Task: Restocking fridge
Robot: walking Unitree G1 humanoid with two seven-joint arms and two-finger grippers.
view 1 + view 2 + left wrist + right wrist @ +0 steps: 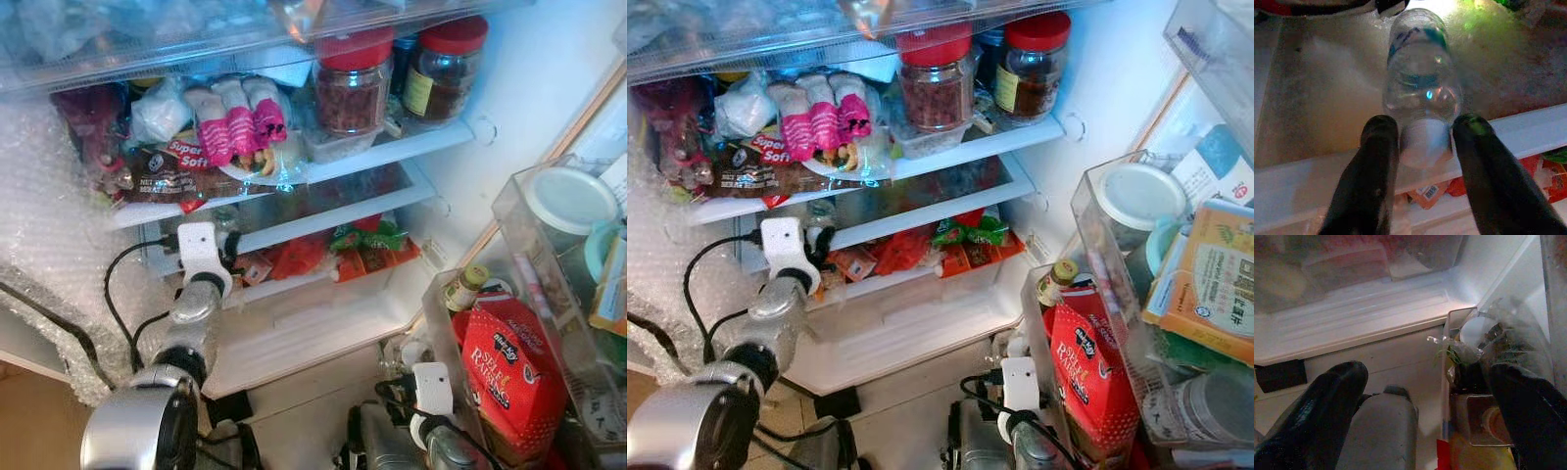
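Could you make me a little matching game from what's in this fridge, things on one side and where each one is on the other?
Things:
1. clear bottle
2. red flour packet
3. red-lidded jars
4. left claw

Places:
A. in the door bin
B. on the upper shelf
C. lying on a lower shelf
D. either side of the bottle's white cap

Pairs: 1-C, 2-A, 3-B, 4-D

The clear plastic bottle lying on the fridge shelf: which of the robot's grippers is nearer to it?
Left. The left gripper straddles the cap end of the clear plastic bottle; the right gripper hangs low by the door bins, far off.
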